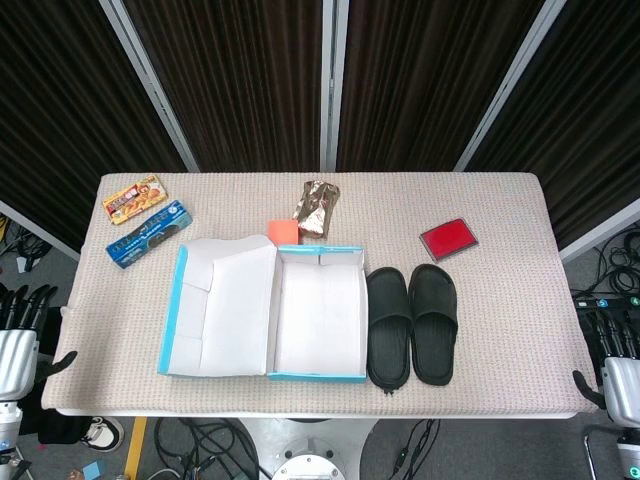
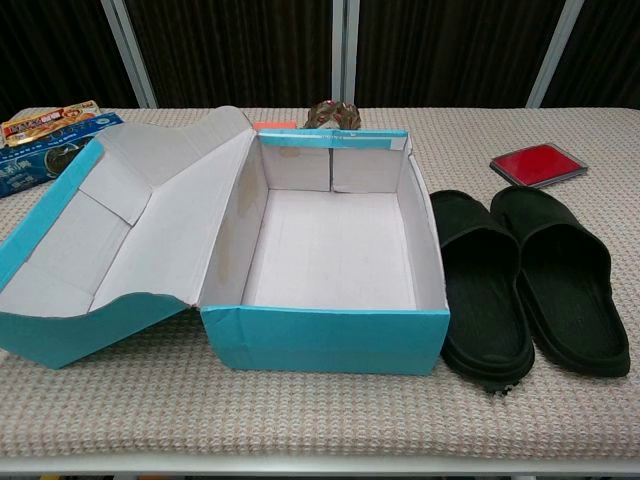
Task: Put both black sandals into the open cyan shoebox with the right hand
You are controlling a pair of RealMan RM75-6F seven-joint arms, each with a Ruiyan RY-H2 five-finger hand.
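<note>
Two black sandals lie side by side on the table, soles down, just right of the shoebox: one (image 1: 388, 328) (image 2: 482, 290) against the box wall, the other (image 1: 433, 322) (image 2: 565, 285) to its right. The cyan shoebox (image 1: 315, 376) (image 2: 325, 340) stands open with a white inside and nothing in it; its lid (image 1: 215, 310) is folded out flat to the left. My right hand (image 1: 610, 345) hangs off the table's right edge, fingers apart, holding nothing. Off the left edge, my left hand (image 1: 22, 315) is likewise held with spread fingers. Neither hand shows in the chest view.
Behind the sandals lies a red flat case (image 1: 449, 239). An orange block (image 1: 283, 232) and a crumpled foil wrapper (image 1: 317, 208) sit behind the box. A yellow snack pack (image 1: 134, 198) and a blue packet (image 1: 148, 232) lie at the back left.
</note>
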